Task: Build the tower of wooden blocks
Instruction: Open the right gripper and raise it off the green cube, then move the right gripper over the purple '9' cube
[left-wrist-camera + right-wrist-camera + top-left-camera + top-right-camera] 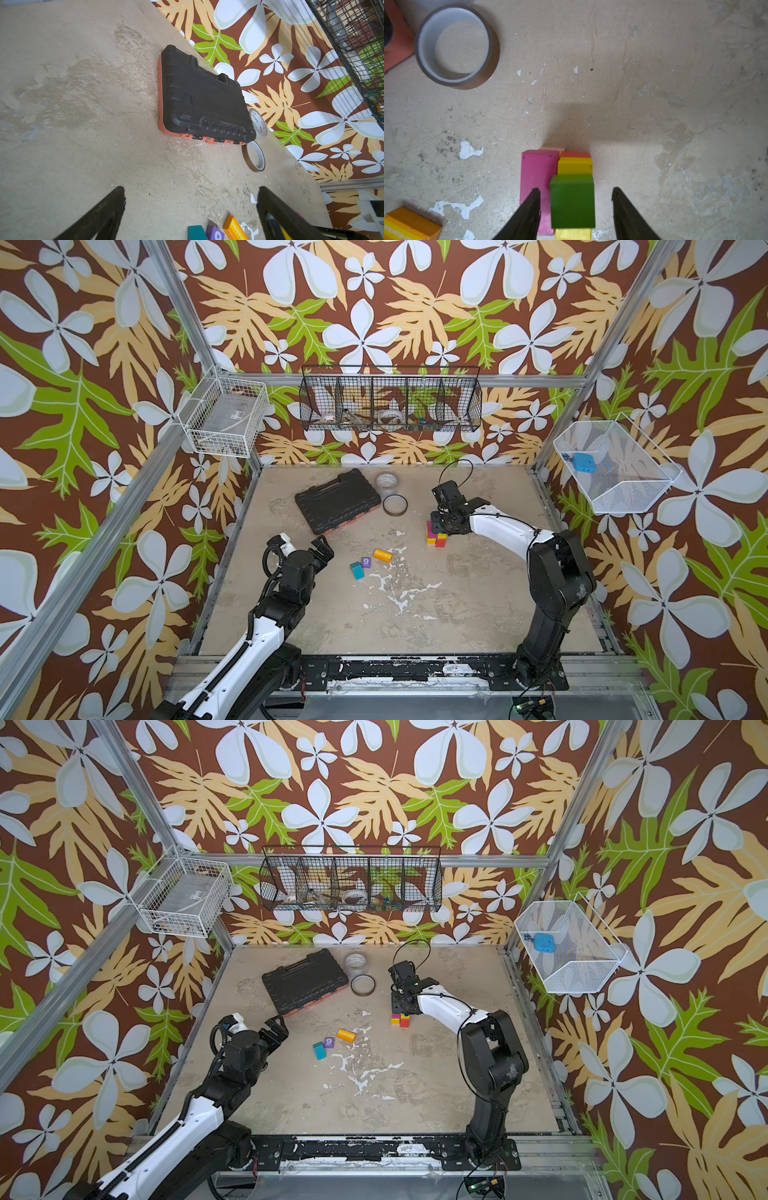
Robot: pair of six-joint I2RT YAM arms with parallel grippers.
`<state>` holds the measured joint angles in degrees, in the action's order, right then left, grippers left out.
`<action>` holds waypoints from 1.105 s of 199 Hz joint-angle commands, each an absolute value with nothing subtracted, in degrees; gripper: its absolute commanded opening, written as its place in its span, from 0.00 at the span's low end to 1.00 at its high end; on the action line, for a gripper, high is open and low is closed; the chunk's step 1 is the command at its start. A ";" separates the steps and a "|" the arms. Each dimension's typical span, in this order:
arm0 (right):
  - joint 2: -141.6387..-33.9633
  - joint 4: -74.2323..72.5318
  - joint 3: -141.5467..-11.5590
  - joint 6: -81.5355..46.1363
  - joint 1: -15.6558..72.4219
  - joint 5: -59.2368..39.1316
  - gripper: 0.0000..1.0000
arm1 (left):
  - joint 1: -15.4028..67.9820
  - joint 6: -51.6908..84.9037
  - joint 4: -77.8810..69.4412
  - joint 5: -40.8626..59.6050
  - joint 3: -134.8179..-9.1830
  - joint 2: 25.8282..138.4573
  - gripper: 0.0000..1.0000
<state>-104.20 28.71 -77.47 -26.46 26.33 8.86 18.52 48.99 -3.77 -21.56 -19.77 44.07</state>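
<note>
The tower stands right of the table's middle in both top views: magenta, red and yellow bricks, with a green cube on top. My right gripper hangs straight over it, open, its fingers on either side of the green cube with a gap on each side. A teal block, a purple "9" cube and an orange block lie loose near the middle. My left gripper is wide open and empty, just left of them.
A black tool case lies at the back left, with a brown tape roll and a clear one beside it. Wire baskets hang on the walls. White paint flecks mark the table.
</note>
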 commanded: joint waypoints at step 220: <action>-109.69 -70.85 -51.77 -17.47 38.06 9.70 1.00 | 18.46 49.05 -7.38 -22.39 -18.56 43.15 1.00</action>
<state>-107.24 -59.68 -51.29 -27.73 36.03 15.07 18.52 49.04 -5.43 -21.80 -18.96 43.33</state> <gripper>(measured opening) 0.998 0.997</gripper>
